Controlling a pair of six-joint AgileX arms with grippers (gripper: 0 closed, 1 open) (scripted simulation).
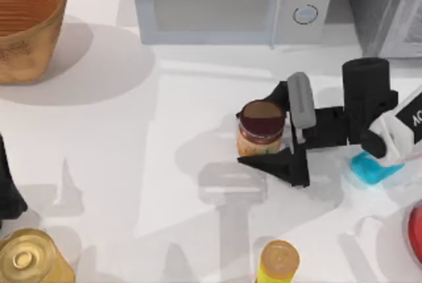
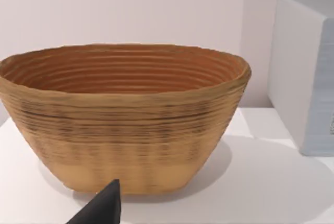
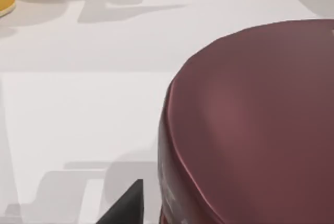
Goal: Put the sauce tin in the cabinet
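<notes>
The sauce tin point(image 1: 262, 119), with a maroon lid and an orange-brown label, stands upright on the white table right of centre. My right gripper point(image 1: 258, 130) reaches in from the right and is open, with one dark finger on the tin's far side and the other point(image 1: 273, 163) on its near side. Close up in the right wrist view, the tin's lid point(image 3: 250, 109) sits beside a fingertip point(image 3: 128, 208), with a narrow gap between them. The cabinet point(image 1: 389, 6), light grey, stands at the back right corner. My left arm point(image 1: 6, 190) is parked at the left edge.
A white microwave point(image 1: 231, 2) stands at the back centre, just left of the cabinet. A woven basket point(image 1: 26, 26) point(image 2: 125, 119) sits back left. At the front are a gold can point(image 1: 30, 256) and a yellow container point(image 1: 278, 262). A blue object point(image 1: 372, 167) lies under my right arm.
</notes>
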